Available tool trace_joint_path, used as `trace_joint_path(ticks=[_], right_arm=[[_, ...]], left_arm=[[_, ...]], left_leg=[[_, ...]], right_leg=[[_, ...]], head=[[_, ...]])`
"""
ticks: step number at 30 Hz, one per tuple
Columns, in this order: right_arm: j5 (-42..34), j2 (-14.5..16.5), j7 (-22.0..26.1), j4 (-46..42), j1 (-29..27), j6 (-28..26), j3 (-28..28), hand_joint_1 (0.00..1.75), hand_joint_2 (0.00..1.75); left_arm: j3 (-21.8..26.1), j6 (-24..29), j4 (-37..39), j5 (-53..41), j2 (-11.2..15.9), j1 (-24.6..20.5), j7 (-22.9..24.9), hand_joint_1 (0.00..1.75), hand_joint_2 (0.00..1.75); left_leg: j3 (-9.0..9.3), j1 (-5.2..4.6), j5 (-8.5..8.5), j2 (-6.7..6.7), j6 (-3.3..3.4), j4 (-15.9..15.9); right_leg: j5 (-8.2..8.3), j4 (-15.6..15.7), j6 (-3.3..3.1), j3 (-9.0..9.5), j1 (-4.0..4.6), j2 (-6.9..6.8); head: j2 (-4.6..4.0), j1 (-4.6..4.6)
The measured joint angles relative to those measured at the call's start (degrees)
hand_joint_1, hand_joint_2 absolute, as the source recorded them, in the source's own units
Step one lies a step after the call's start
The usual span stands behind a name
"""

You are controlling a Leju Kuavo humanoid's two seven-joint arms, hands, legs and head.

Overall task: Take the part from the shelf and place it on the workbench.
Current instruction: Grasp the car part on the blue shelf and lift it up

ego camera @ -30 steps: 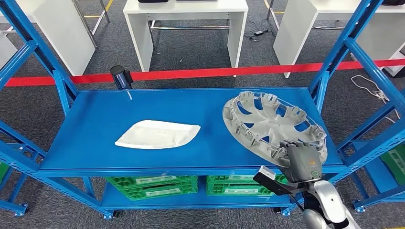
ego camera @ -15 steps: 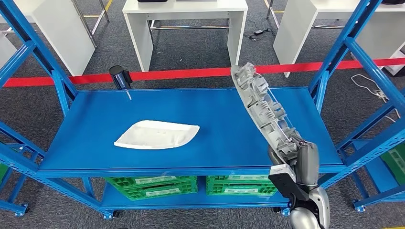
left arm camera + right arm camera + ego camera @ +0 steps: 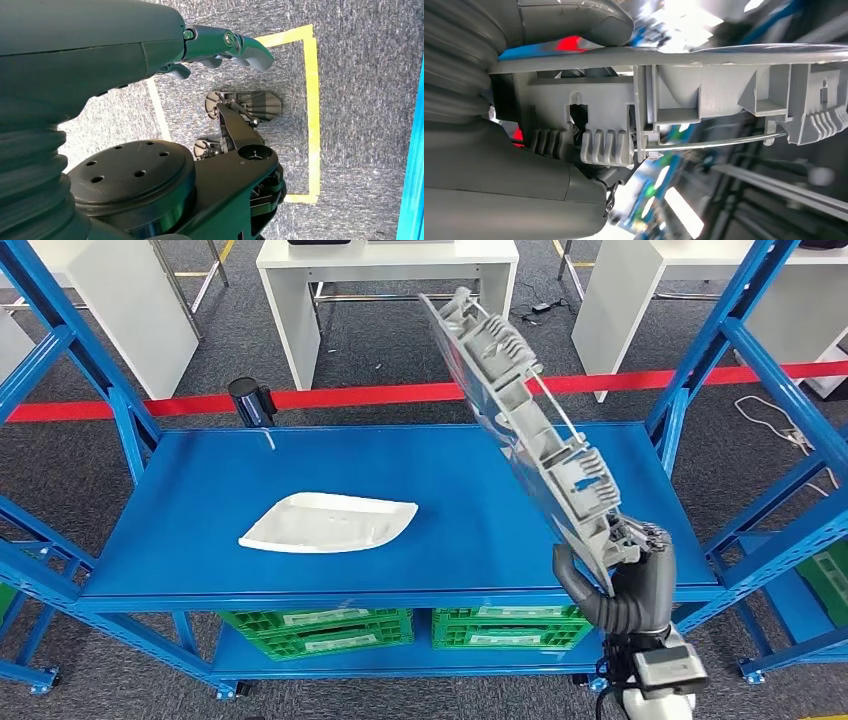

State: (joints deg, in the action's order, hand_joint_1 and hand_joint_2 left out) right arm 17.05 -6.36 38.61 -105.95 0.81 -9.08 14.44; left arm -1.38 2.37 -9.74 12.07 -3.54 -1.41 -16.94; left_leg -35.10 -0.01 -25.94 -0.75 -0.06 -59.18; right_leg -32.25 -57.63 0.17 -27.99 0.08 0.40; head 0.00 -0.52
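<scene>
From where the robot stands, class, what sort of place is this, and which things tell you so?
Probably a workshop or factory test area. A blue steel shelf rack holds a white moulded plastic panel, the right hand grips a grey plastic wheel cover, green crates sit below, and a red barrier tape fences the bay.

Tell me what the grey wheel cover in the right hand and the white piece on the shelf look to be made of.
Wheel cover: apparently moulded plastic, matt grey; thin ribs and clip tabs show in the right wrist view, plus a thin wire ring that looks like metal. White piece: probably plastic too, smooth with a slight sheen; too small to be sure. The right hand grips the cover's rim.
</scene>
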Motion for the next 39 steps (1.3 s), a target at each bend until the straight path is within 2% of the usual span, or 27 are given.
trace_joint_path(ticks=[6, 12, 20, 23, 25, 26, 27, 29, 30, 31, 32, 33, 35, 36, 37, 39], right_arm=[[-8.5, -1.6, 1.3, -6.9, 0.1, 8.8, 0.5, 1.75, 1.75], [-10.7, -2.4, 1.3, -9.8, 1.0, 18.4, 1.5, 1.75, 1.75], [-13.8, -2.6, 1.3, -9.8, 2.3, 25.9, 2.1, 1.75, 1.75], [-14.6, -2.7, 1.3, -9.8, 2.4, 27.5, 2.1, 1.75, 1.75], [-15.3, -2.8, 1.3, -9.8, 2.5, 28.5, 2.2, 1.75, 1.75], [-15.7, -2.9, 1.3, -9.8, 2.6, 28.9, 2.2, 1.75, 1.75], [-16.1, -3.0, 1.3, -9.8, 2.7, 29.2, 2.2, 1.75, 1.75], [-16.6, -3.2, 1.3, -9.8, 2.8, 29.6, 2.3, 1.75, 1.75], [-16.7, -3.2, 1.3, -9.8, 2.8, 29.7, 2.3, 1.75, 1.75], [-16.9, -3.3, 1.3, -9.8, 2.7, 29.8, 2.3, 1.75, 1.75], [-17.2, -3.4, 1.2, -9.8, 2.6, 29.9, 2.3, 1.75, 1.75], [-17.6, -3.4, 1.2, -9.8, 2.6, 30.1, 2.3, 1.75, 1.75], [-18.3, -3.5, 1.2, -9.8, 2.5, 30.6, 2.4, 1.75, 1.75], [-18.7, -3.5, 1.3, -9.8, 2.5, 30.9, 2.4, 1.75, 1.75], [-19.1, -3.4, 1.3, -9.8, 2.6, 31.5, 2.4, 1.75, 1.75], [-19.8, -3.2, 1.3, -9.8, 2.6, 32.8, 2.4, 1.75, 1.75]], left_arm=[[0.0, -0.5, 0.0, 0.0, 0.4, -0.1, -0.5, 0.0, 1.75], [0.0, -0.7, 0.0, 0.2, 0.8, -0.5, -1.1, 0.0, 1.75], [0.0, -0.7, -0.1, 0.6, 1.2, -0.7, -1.2, 0.0, 1.75], [0.0, -0.5, -0.1, 0.6, 1.4, -0.7, -1.2, 0.0, 1.75], [0.0, -0.4, -0.2, 0.6, 1.4, -0.7, -1.2, 0.0, 1.75], [0.0, -0.3, -0.2, 0.6, 1.4, -0.7, -1.2, 0.0, 1.75], [0.0, -0.2, -0.2, 0.6, 1.4, -0.8, -1.1, 0.0, 1.75], [0.0, -0.1, -0.2, 0.6, 1.5, -0.8, -1.1, 0.0, 1.75], [0.0, 0.0, -0.2, 0.6, 1.5, -0.8, -1.1, 0.0, 1.75], [0.0, 0.0, -0.2, 0.6, 1.5, -0.8, -1.1, 0.0, 1.75], [0.0, 0.0, -0.2, 0.6, 1.6, -0.8, -1.0, 0.0, 1.75], [0.0, 0.0, -0.2, 0.6, 1.6, -0.8, -1.0, 0.0, 1.75], [0.0, 0.1, -0.3, 0.6, 1.8, -0.8, -1.0, 0.0, 1.75], [0.0, 0.2, -0.3, 0.6, 1.9, -0.8, -0.9, 0.0, 1.75], [0.0, 0.3, -0.3, 0.6, 2.1, -0.8, -0.7, 0.0, 1.75], [0.0, 0.7, -0.3, 0.6, 2.4, -0.8, -0.2, 0.0, 1.75]], left_leg=[[0.0, 0.0, 0.0, 0.0, 0.0, 0.0], [0.0, 0.01, 0.0, 0.0, 0.0, 0.0], [-0.01, -0.3, -0.21, 0.0, 0.25, -0.1], [0.0, -0.59, -0.37, 0.0, 0.59, -0.1], [0.22, -0.35, -0.12, 0.07, 0.93, 0.3], [0.37, -0.12, 0.08, 0.13, 1.09, 0.6], [0.5, 0.11, 0.24, 0.22, 1.23, 0.9], [0.5, 0.23, 0.29, 0.36, 1.33, 1.0], [0.43, 0.25, 0.28, 0.4, 1.33, 1.0], [0.37, 0.29, 0.27, 0.43, 1.3, 0.9], [0.31, 0.38, 0.26, 0.45, 1.22, 0.8], [0.26, 0.52, 0.23, 0.45, 1.07, 0.6], [0.06, 0.77, 0.2, 0.36, 0.43, 0.2], [-0.05, 0.8, 0.27, 0.27, -0.02, 0.0], [-0.19, 0.77, 0.41, 0.18, -0.48, -0.1], [-0.39, 0.73, 0.96, 0.05, -1.46, 0.0]], right_leg=[[0.0, 0.0, 0.0, 0.02, 0.0, 0.0], [0.0, 0.0, 0.0, 0.03, 0.02, 0.0], [-0.02, 0.1, 0.23, 0.07, -0.41, 0.0], [-0.07, 0.3, 0.58, 0.13, -0.67, 0.0], [-0.27, 0.1, 0.92, 0.23, -0.6, -0.01], [-0.98, -0.8, 1.09, -0.12, -0.53, -0.04], [-2.36, -2.9, 1.23, -1.05, -0.51, -0.08], [-6.11, -10.2, 1.51, -4.63, -0.71, -0.13], [-7.38, -13.8, 1.65, -6.54, -0.85, -0.13], [-7.51, -15.9, 1.78, -7.78, -0.99, -0.13], [-6.42, -15.9, 1.9, -7.99, -1.14, -0.14], [-4.34, -13.5, 2.02, -7.03, -1.3, -0.15], [-0.42, -5.9, 2.15, -3.43, -1.51, -0.14], [0.7, -3.2, 1.86, -2.25, -1.44, -0.03], [0.99, -1.9, 1.41, -1.79, -1.32, 0.09], [1.3, -1.9, 0.17, -2.39, -1.04, 0.31]], head=[[0.0, 0.0], [0.0, 0.0], [0.0, -0.01], [0.0, -0.02], [0.0, 0.0], [0.0, 0.08], [0.0, 0.19], [0.0, 0.39], [0.0, 0.42], [0.0, 0.42], [0.0, 0.42], [0.0, 0.43], [0.0, 0.52], [0.0, 0.57], [0.0, 0.61], [0.0, 0.57]])
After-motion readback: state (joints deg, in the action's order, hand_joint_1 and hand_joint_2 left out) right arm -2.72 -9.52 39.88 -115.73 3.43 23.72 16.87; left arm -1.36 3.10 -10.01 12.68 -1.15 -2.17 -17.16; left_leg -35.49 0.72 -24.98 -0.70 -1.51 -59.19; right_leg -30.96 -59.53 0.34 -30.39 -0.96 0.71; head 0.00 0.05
